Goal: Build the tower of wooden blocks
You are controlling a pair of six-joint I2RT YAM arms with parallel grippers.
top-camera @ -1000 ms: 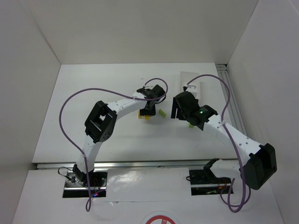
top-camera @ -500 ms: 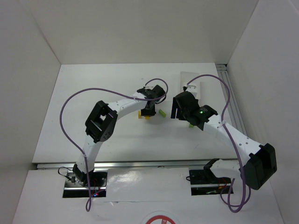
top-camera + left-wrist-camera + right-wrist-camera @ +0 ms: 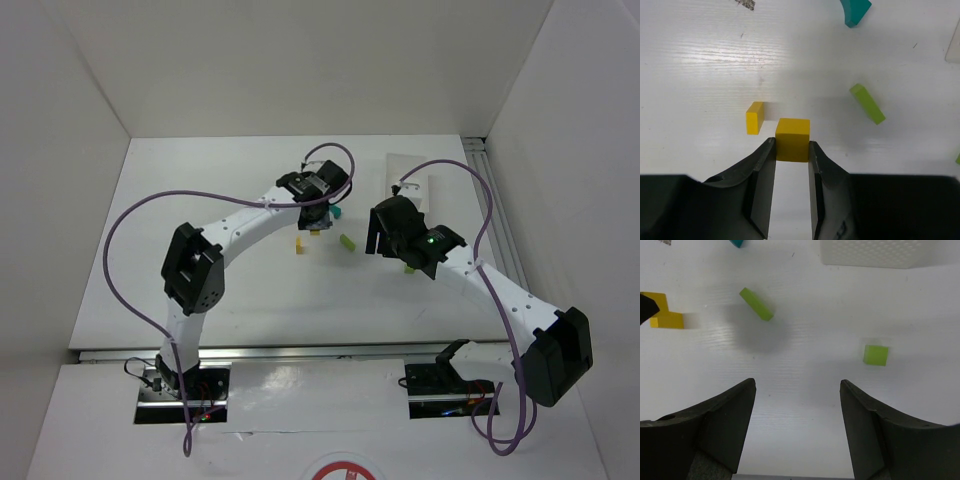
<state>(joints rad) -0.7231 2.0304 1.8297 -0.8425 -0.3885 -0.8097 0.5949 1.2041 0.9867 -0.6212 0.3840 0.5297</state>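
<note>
The left gripper (image 3: 791, 145) is clamping a yellow cube (image 3: 792, 131) between its fingertips; a flat yellow block (image 3: 755, 118) is lying just left of the jaws, a lime bar (image 3: 867, 103) ahead to their right, and the teal arch (image 3: 855, 10) well ahead. The right gripper (image 3: 797, 383) is hanging spread wide, gripping nothing; a lime cube (image 3: 875, 354) is sitting just ahead of its right jaw, with the tray (image 3: 870, 252) farther ahead.

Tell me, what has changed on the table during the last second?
The left gripper has taken the yellow cube and lifted it straight up off the table, leaving the flat yellow block behind. The right gripper, open, and the lime-green bar stayed where they were.
</note>
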